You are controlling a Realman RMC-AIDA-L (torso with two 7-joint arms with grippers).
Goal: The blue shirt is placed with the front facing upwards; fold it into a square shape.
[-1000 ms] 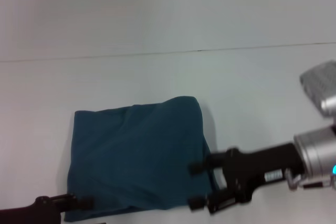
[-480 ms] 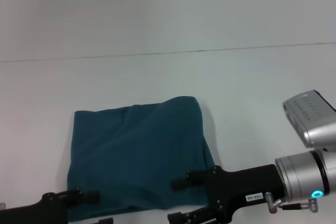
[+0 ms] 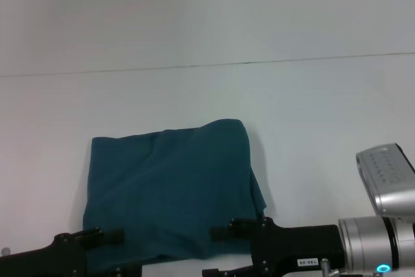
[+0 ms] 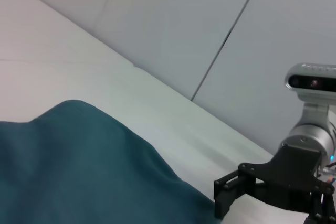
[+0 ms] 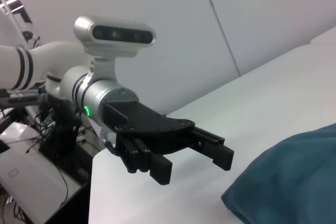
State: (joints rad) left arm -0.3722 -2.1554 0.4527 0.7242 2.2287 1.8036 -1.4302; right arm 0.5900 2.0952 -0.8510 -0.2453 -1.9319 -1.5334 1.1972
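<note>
Since the dark teal-blue cotton shirt [image 3: 170, 196] already lies folded into a squarish pad on the white table [image 3: 311, 115], both black grippers, left [image 3: 120, 251] at 7 o'clock, right [image 3: 217, 251] at 5, hang released, holding nothing, probably backing off.

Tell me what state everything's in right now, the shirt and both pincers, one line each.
blue shirt: folded into a roughly square bundle, plain side up, lying flat on the table, not held.
left pincer: open, empty, at the shirt's near left corner.
right pincer: open, empty, at the shirt's near right corner.
</note>
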